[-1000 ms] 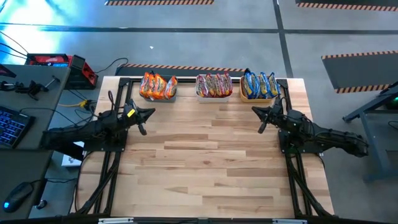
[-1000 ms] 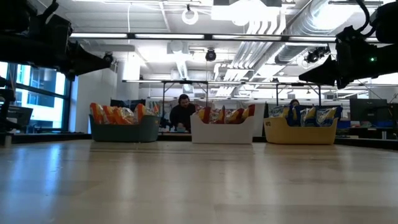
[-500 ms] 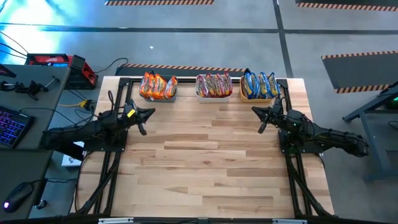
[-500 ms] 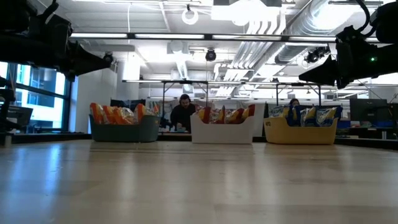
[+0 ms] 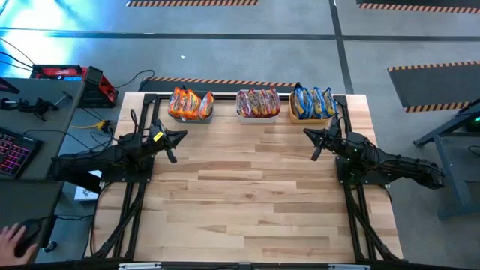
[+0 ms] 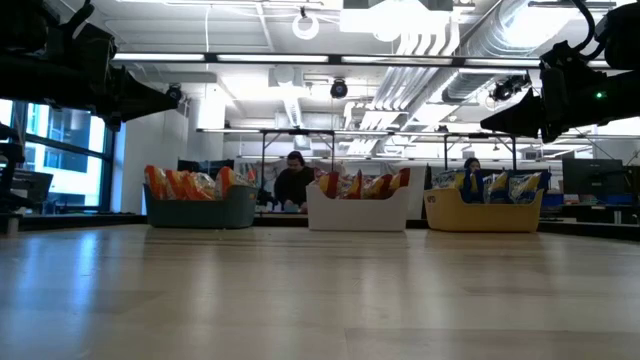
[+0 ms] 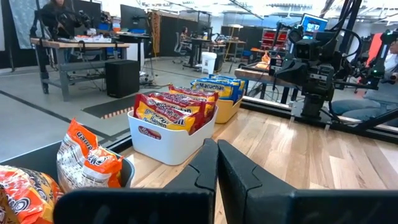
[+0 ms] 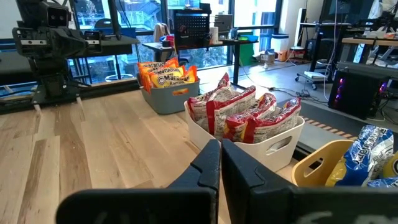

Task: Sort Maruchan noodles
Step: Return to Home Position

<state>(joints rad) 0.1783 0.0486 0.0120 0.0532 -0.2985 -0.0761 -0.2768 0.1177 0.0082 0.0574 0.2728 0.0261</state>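
Well off the table's (image 5: pixel 247 195) left edge, a person's hand (image 5: pixel 9 238) rests on a mouse (image 5: pixel 26 232) at a side desk. Over the left edge of the table, about level with its far third, the left gripper (image 5: pixel 172 144) hangs above the wood with its fingers (image 7: pixel 205 168) pressed together and nothing between them. All the noodles sit in three bins lined up along the table's far edge. Nearest the far-left corner stands the dark-blue bin (image 6: pixel 200 212), filled with the orange packets (image 5: pixel 189 103) standing on edge. At the middle of the far edge is the white bin (image 6: pixel 357 215), holding the red-and-white packets (image 5: pixel 258 101), also upright and packed side by side. Just beside it, toward the far-right corner, the yellow bin (image 6: pixel 483 217) carries the blue-and-yellow packets (image 5: pixel 313 101). No packet lies on the open wood in front of the bins. Over the right edge, opposite its partner and apart from the bins, the right gripper (image 5: pixel 316 144) hovers with its fingers (image 8: pixel 208 165) closed against each other, gripping nothing. Beyond the far edge, in the room behind, a person (image 6: pixel 293 182) shows between the dark-blue and white bins.
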